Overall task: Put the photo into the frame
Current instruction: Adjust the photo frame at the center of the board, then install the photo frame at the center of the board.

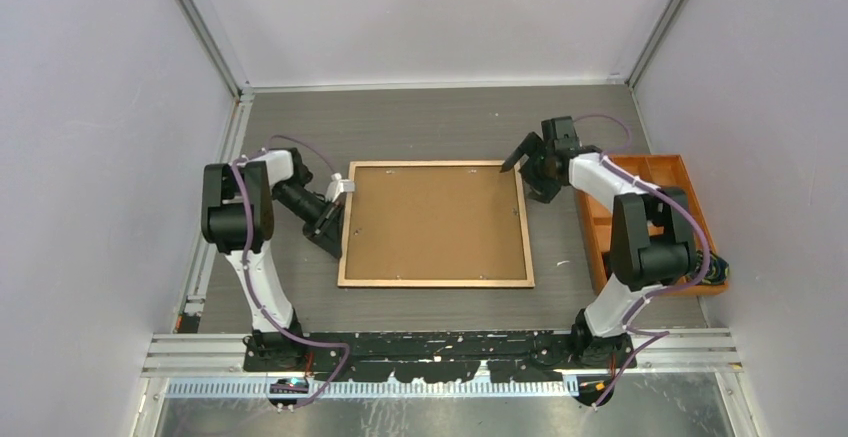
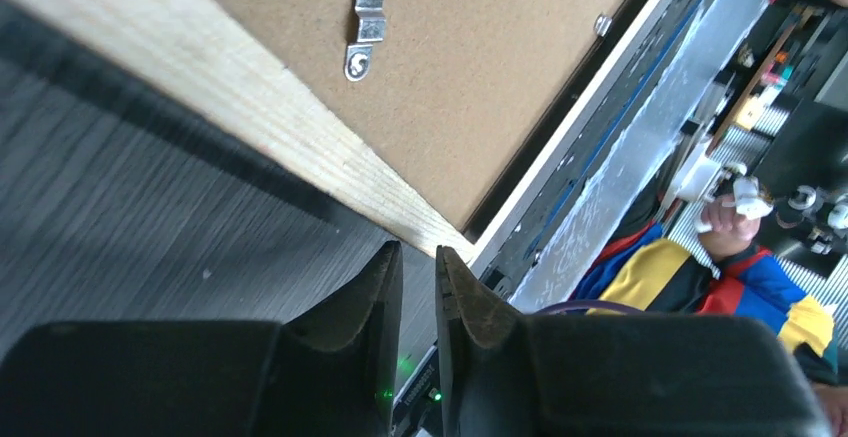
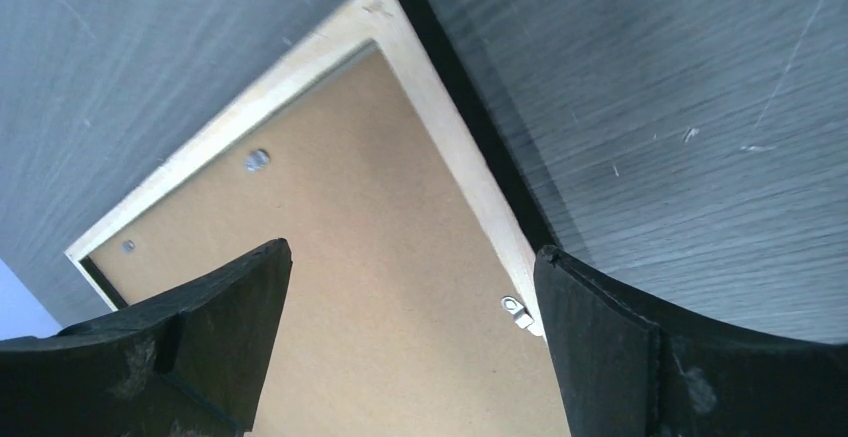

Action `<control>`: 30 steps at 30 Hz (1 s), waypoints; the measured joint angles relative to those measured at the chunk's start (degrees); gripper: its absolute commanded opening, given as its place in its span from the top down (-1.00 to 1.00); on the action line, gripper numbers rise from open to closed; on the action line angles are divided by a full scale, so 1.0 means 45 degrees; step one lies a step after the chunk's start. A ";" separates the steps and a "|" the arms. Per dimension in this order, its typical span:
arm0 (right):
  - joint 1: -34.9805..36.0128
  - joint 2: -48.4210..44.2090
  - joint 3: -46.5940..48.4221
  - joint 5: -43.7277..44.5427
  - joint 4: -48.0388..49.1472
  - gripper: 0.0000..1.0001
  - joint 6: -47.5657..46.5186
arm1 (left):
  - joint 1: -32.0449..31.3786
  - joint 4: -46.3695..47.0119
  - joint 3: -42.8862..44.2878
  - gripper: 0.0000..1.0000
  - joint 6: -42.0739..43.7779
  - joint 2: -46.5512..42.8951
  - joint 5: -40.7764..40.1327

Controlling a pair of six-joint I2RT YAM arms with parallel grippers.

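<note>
At the near edge the two arm bases (image 1: 430, 352) sit on a metal rail; from there the left arm reaches up the left side of the grey table (image 1: 430, 122); the left gripper (image 1: 328, 245) (image 2: 418, 257) hangs just beside the left rail of the frame (image 1: 435, 282), over bare tabletop, its tips pointing back toward the frame's near left corner; its jaws are barely parted, a thin slit between them with nothing in it

The frame (image 2: 300, 147) lies flat in the middle of the table, back upward, light wood rim showing; a plain brown backing board (image 1: 435, 222) (image 2: 480, 77) fills its opening; a small metal hanger clip (image 2: 365, 27) is fixed to the board near the left rail; the photo shows in no view, and whether it lies under the board cannot be told

To the right, near the wall, stands an orange compartment tray (image 1: 655, 162), partly covered by the right arm

Farther back, the right gripper (image 1: 528, 172) (image 3: 412, 250) is at the frame's far right corner; its jaws are spread wide and grasp nothing; in the wrist view one finger is over the board (image 3: 350, 207) and the other over the table, with the wood rim (image 3: 440, 117) between them; whether either finger touches the frame cannot be told
</note>
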 measured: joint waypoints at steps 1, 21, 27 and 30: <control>0.0029 -0.0121 0.0306 0.0282 -0.0272 -0.86 -0.0131 | 0.0131 0.0029 0.0024 0.56 -0.0053 -0.0058 0.0194; 0.6654 0.0151 0.1035 0.0107 0.2375 -0.62 0.1923 | 0.0889 0.1778 0.1598 0.64 -0.3419 0.1399 0.1821; 0.8242 0.2550 0.2307 -0.0083 0.3385 -0.47 0.3089 | 0.0894 0.1817 0.1676 0.82 -0.4080 0.1399 0.1778; 0.8874 0.3259 0.2977 -0.0180 0.3662 -0.38 0.3458 | 0.0894 0.1817 0.1685 0.86 -0.4197 0.1399 0.1787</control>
